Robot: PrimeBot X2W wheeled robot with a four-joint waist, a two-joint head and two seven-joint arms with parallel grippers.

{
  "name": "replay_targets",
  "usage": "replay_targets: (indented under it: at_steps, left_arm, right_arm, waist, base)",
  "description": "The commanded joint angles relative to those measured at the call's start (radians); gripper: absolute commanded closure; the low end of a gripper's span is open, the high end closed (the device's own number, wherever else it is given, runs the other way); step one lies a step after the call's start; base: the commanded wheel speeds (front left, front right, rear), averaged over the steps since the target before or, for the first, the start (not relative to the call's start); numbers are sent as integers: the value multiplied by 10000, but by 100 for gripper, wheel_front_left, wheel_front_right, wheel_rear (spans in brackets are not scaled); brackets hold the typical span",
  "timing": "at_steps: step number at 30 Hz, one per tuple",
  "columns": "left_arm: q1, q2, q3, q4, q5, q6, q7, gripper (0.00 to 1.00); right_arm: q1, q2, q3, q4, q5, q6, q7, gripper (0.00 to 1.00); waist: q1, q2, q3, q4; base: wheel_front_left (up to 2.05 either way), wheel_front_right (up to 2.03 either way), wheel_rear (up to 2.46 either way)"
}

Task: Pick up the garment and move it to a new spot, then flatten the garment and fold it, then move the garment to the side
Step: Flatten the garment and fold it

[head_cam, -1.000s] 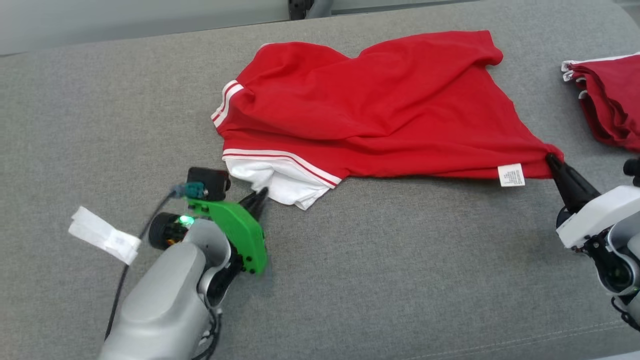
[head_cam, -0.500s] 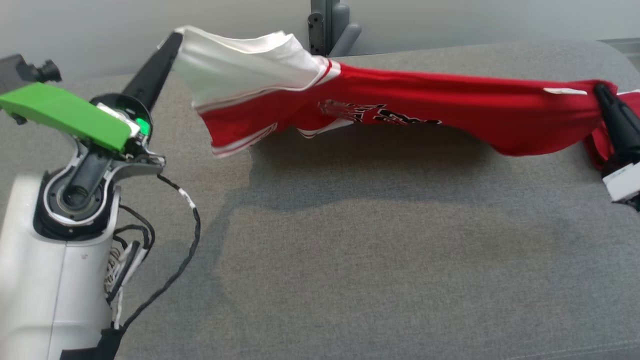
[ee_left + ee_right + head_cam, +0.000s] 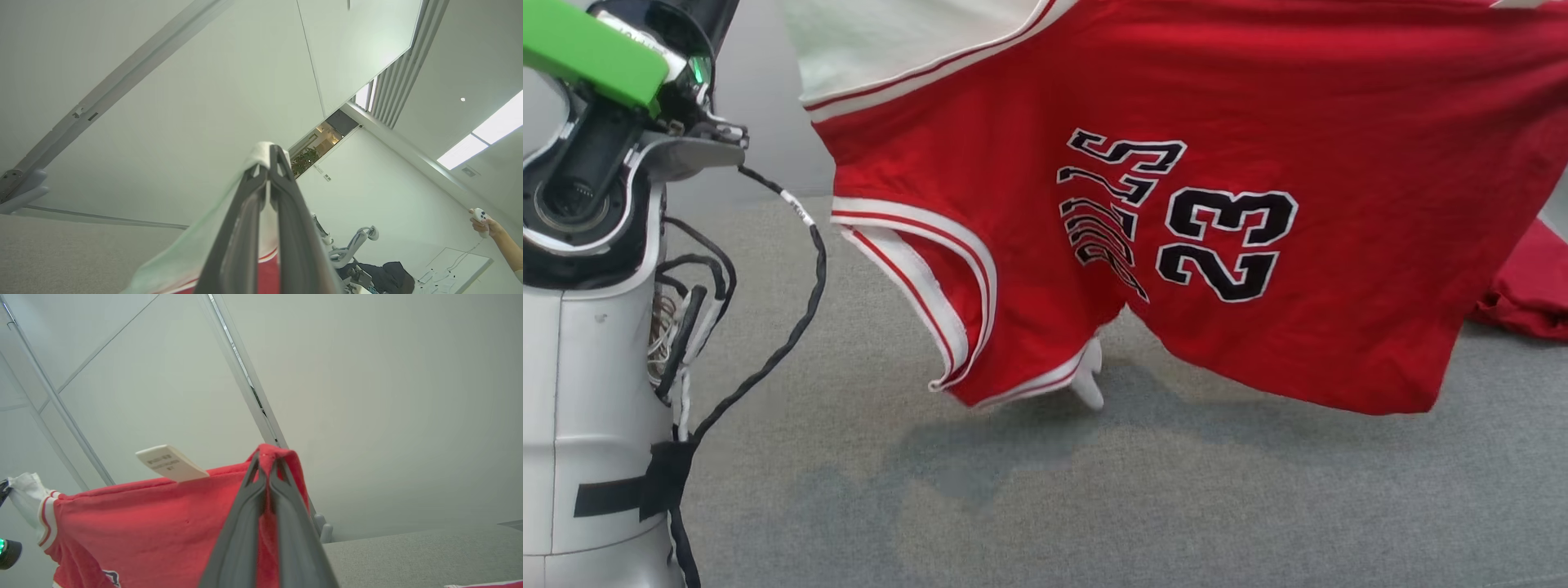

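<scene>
Left gripper (image 3: 271, 154): jaws pressed together, pinching the garment's white corner. Garment (image 3: 1217, 98): red jersey numbered 23, hung spread between both grippers above the grey surface (image 3: 1094, 506). Right gripper (image 3: 267, 457): jaws pinched on a red hem corner. Step, by judgement: relocation lift; next, carry across and lower flat.

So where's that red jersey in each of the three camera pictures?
Head view: the jersey hangs across the top and right, number 23 showing.
Left wrist view: bottom centre, its white edge pinched in the left gripper.
Right wrist view: lower left, red corner pinched in the right gripper.
Shared landmark: the grey padded surface below.
</scene>
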Motion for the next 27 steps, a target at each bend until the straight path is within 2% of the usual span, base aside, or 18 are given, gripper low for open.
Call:
replay_targets:
  at_steps: [1,10,15,18,22,25,27]
  left_arm:
    - [-276,-74,-21,-35,-81,82,51,100]
    - [-1002,-238,-151,-112,-101,369,227,100]
    - [-1456,-171,-393,197,153,525,380,100]
    - [-1915,-76,-653,748,339,379,562,100]
    - [-3170,4,-1083,1724,1036,82,505,100]
    - [-4463,24,-1505,2632,1791,-451,238,100]
    - [-5511,155,-1742,3306,2545,-981,-258,100]
  right_arm:
    - [-149,-127,-48,-99,59,-15,94,100]
    - [-843,-384,14,-378,-88,-12,508,100]
    - [-1349,-198,213,-67,-448,-12,615,100]
    - [-1944,265,549,499,-846,-10,762,100]
    - [-3363,1177,1077,1724,-1753,-9,1046,100]
    - [-4875,1982,1299,3040,-2722,-7,855,100]
    - [-6023,2619,1380,4053,-3538,-7,468,100]
  waist:
    - [0,0,-137,-34]
    - [0,0,-279,-81]
    - [0,0,1,-105]
    - [0,0,411,-144]
    - [0,0,1770,-145]
    - [0,0,3102,-133]
    - [0,0,4002,-163]
  base:
    - [0,0,0]
    - [0,0,0]
    - [0,0,0]
    - [0,0,0]
    - [0,0,0]
    - [0,0,0]
    - [0,0,0]
